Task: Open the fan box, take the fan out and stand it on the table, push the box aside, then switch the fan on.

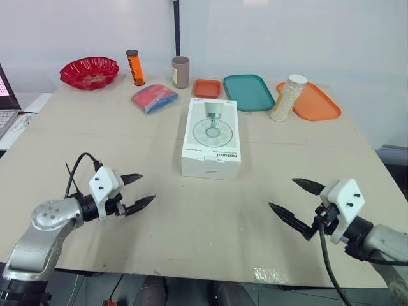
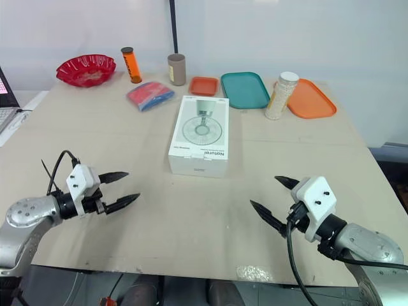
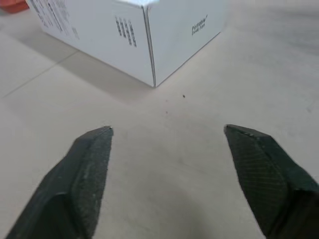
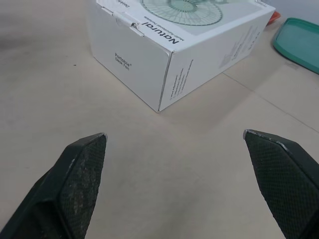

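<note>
A white fan box (image 1: 211, 137) with a fan picture and the word "Natural" on its lid lies flat and closed in the middle of the table (image 1: 191, 217). My left gripper (image 1: 137, 191) hovers open near the front left, well short of the box's near left corner (image 3: 149, 74). My right gripper (image 1: 294, 199) is open at the front right, pointing towards the box's near end (image 4: 134, 59). Nothing is between either pair of fingers.
Along the far edge stand a red bowl (image 1: 89, 71), an orange can (image 1: 134, 67), a brown cup (image 1: 180, 71), a small orange tray (image 1: 206, 88), a teal tray (image 1: 248, 92), a white jar (image 1: 288, 97) and an orange tray (image 1: 313, 102). A red-blue pouch (image 1: 153, 97) lies to the left of the box's far end. A laptop (image 1: 5, 105) sits far left.
</note>
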